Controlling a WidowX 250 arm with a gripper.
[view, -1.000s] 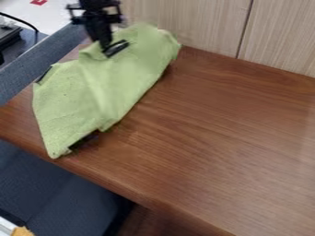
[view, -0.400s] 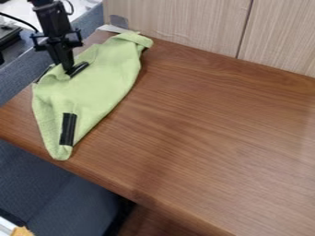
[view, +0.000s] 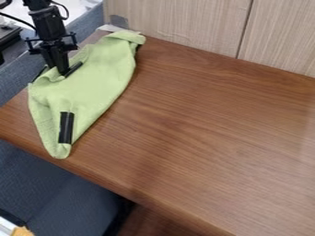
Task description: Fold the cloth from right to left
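Note:
My gripper (view: pixel 63 73) hangs from the upper left, its tip at the upper left edge of the green cloth (view: pixel 92 90). There the cloth bunches around the tip, next to a black strip. The cloth lies folded over itself along the table's left side, narrowing to a point near the front edge. Another black strip (view: pixel 66 127) shows on its lower part. Whether the fingers hold the fabric is hidden by the bunching.
The brown wooden table (view: pixel 203 124) extends to the right of the cloth. A pale wood panel (view: pixel 178 20) stands along the back edge. Dark blue-grey padding (view: pixel 55 193) lies beyond the front left edge.
The gripper has moved left and downward in the view, and the cloth's upper part has shifted left with it. The black strip on the lower part has come fully into sight.

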